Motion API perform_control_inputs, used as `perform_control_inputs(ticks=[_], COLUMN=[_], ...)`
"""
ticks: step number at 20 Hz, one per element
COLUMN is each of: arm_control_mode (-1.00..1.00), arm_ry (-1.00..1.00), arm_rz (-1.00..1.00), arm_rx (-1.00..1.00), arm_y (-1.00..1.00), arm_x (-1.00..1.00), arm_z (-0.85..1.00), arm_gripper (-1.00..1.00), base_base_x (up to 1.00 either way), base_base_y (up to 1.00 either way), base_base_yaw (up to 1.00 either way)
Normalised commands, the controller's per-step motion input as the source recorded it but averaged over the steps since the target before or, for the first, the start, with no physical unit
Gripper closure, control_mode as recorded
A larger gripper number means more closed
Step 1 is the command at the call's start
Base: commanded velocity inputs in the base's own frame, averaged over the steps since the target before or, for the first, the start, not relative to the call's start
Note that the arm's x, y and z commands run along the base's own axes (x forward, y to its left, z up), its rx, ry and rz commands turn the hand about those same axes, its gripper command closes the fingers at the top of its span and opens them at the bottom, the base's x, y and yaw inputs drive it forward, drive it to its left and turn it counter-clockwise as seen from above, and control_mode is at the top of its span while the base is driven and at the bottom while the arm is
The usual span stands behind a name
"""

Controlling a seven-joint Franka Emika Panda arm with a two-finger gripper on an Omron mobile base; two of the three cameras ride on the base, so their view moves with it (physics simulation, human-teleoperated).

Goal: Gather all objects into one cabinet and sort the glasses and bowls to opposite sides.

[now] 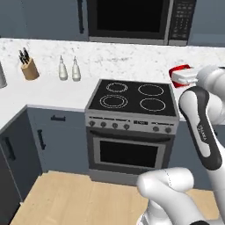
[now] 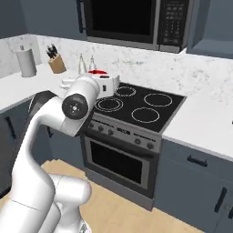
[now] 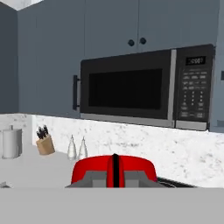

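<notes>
A small glossy red cup, one of the glasses, is clamped in my gripper, which is shut on it; a dark strip shows on it between two grey fingers in the hand view. The cup is held in the air in front of the stove, level with the backsplash. In the left base view the red cup shows at the right beyond the white hand, by my gripper. From the right base camera the red cup peeks over the hand above the stove's left side. The bowls and the cabinet are out of view.
A black four-burner stove with its oven sits below, and a microwave hangs above under closed blue doors. On the left counter stand a knife block, two shakers and a paper roll.
</notes>
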Motion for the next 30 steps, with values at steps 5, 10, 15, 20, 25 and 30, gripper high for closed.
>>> perform_control_inputs(ticks=[5, 10, 15, 20, 25, 30], arm_control_mode=[1.00, 1.00, 1.00, 1.00, 1.00, 1.00], arm_ry=[0.00, 0.00, 0.00, 0.00, 0.00, 0.00], arm_rz=[0.00, 0.00, 0.00, 0.00, 0.00, 0.00], arm_rx=[0.00, 0.00, 0.00, 0.00, 0.00, 0.00], arm_y=[0.00, 0.00, 0.00, 0.00, 0.00, 0.00], arm_x=[0.00, 0.00, 0.00, 0.00, 0.00, 0.00], arm_z=[0.00, 0.00, 0.00, 0.00, 0.00, 0.00], arm_gripper=[1.00, 1.00, 1.00, 1.00, 1.00, 1.00], base_base_x=[-0.43, -0.42, -0.42, -0.38, -0.34, -0.05], base_base_y=[0.77, 0.77, 0.71, 0.67, 0.61, 0.39], base_base_yaw=[0.78, 0.76, 0.74, 0.69, 0.63, 0.36])
